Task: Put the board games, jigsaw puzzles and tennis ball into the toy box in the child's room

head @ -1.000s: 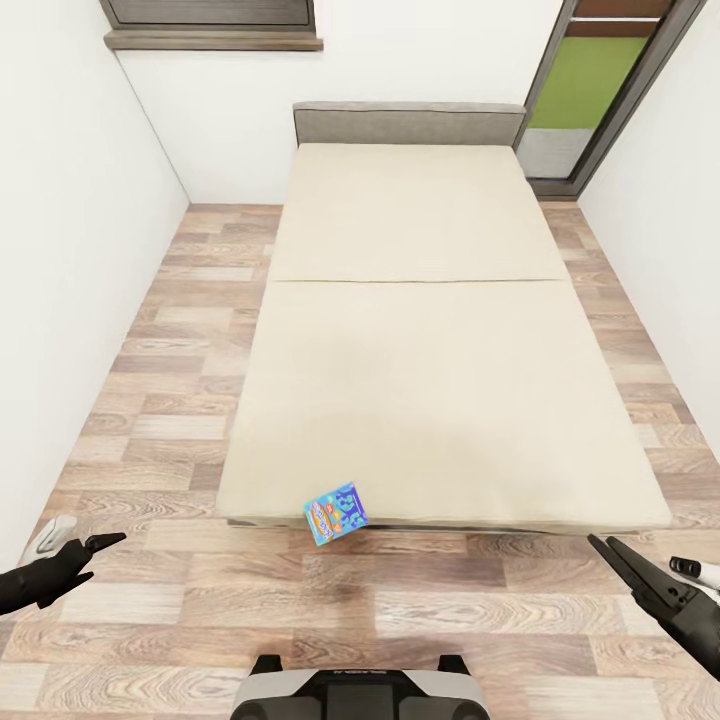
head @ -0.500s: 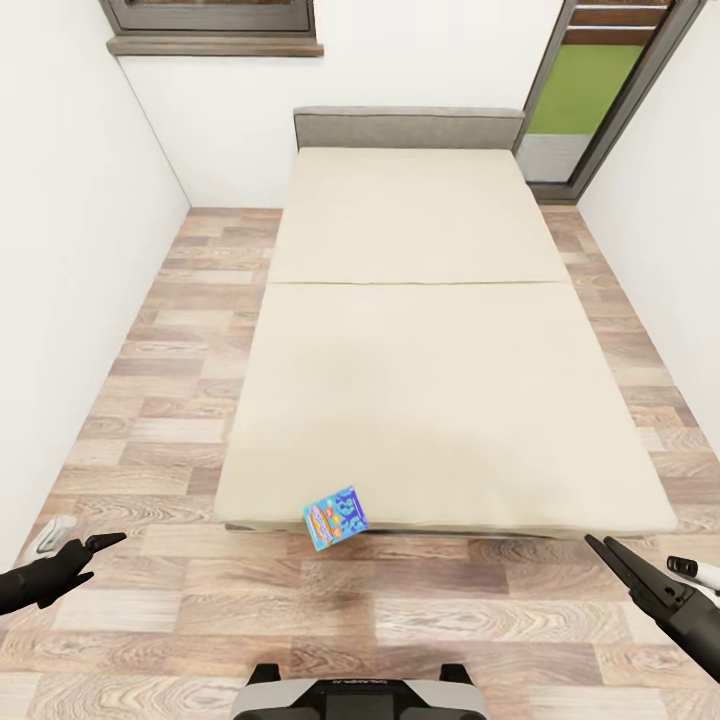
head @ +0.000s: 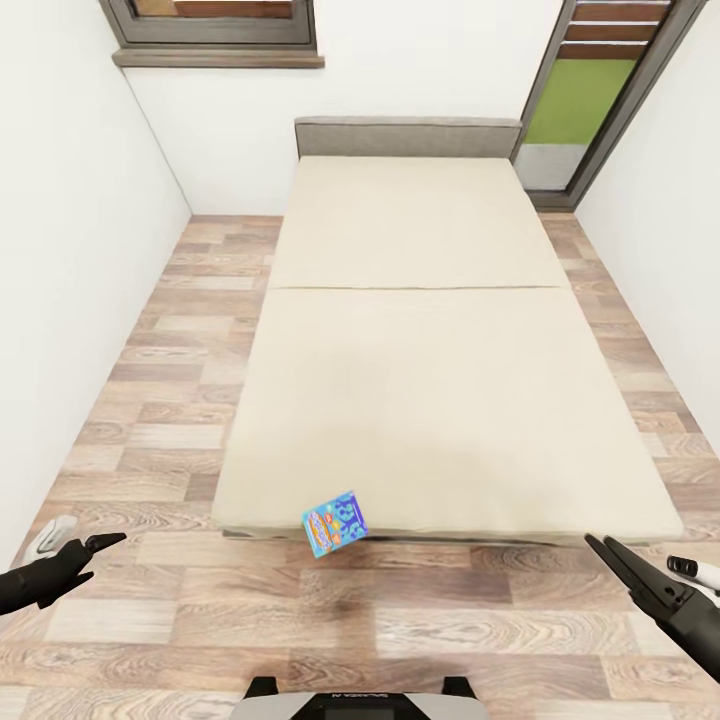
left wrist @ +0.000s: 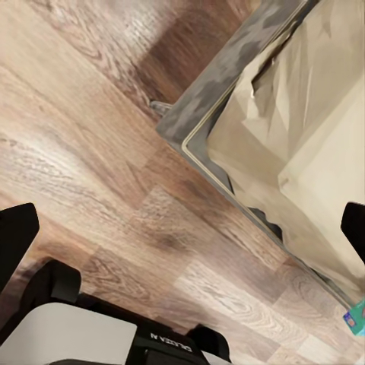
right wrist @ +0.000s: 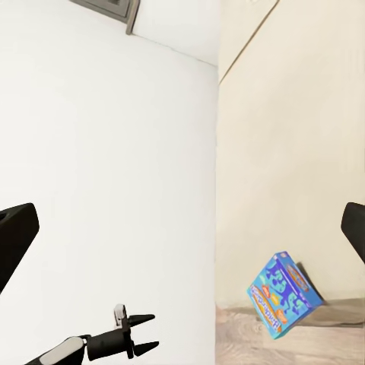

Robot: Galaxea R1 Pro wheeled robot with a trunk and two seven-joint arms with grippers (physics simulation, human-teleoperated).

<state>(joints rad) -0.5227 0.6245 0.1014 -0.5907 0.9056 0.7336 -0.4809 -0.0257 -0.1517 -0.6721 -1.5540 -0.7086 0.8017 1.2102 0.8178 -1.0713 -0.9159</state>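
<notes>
A light blue board game (head: 335, 522) with blue lettering sits tilted at the foot edge of the cream bed (head: 420, 380), left of the middle. It also shows in the right wrist view as a board game (right wrist: 283, 293) against the mattress side, and its corner is the board game (left wrist: 356, 318) in the left wrist view. My left gripper (head: 100, 545) hangs open over the floor, far left of the box. My right gripper (head: 600, 548) hangs open over the floor, far right of it. Neither holds anything. The toy box and the table are out of view.
White walls (head: 70, 250) close in on both sides of the bed, leaving strips of wood-plank floor (head: 180, 330). A window (head: 215, 25) is on the back wall and a doorway (head: 590, 90) at the back right. My base (head: 360, 695) stands at the foot of the bed.
The whole view has shifted slightly, so the bed and window sit a little lower in the picture. The board game and both grippers hold their places.
</notes>
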